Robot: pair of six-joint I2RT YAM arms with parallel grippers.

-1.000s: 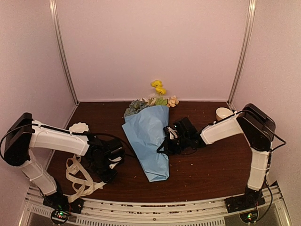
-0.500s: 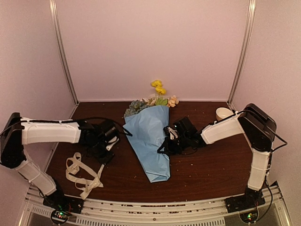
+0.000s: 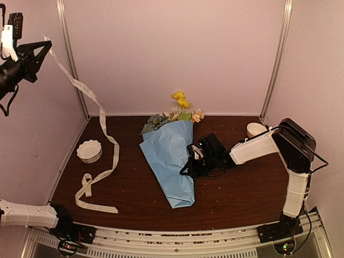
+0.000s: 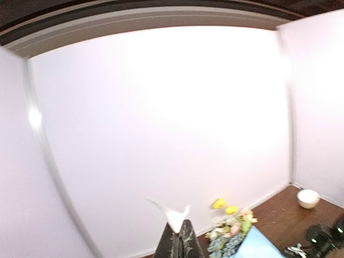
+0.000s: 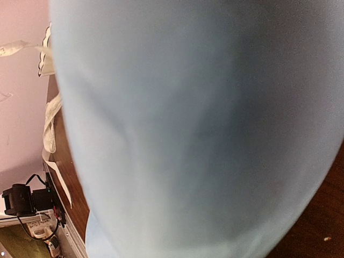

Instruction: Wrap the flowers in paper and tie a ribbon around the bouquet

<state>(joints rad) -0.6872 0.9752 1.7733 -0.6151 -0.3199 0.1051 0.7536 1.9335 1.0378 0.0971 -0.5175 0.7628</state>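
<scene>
A dark brown wooden table sits inside a booth closed in by a plain pale pink back wall and matching side walls, with slim metal posts in the far corners. A ribbed metal rail runs along the table's near edge; the light is soft and even.

Left hand clamped shut, raised high; ribbon drawn up, uncoiled.
</scene>
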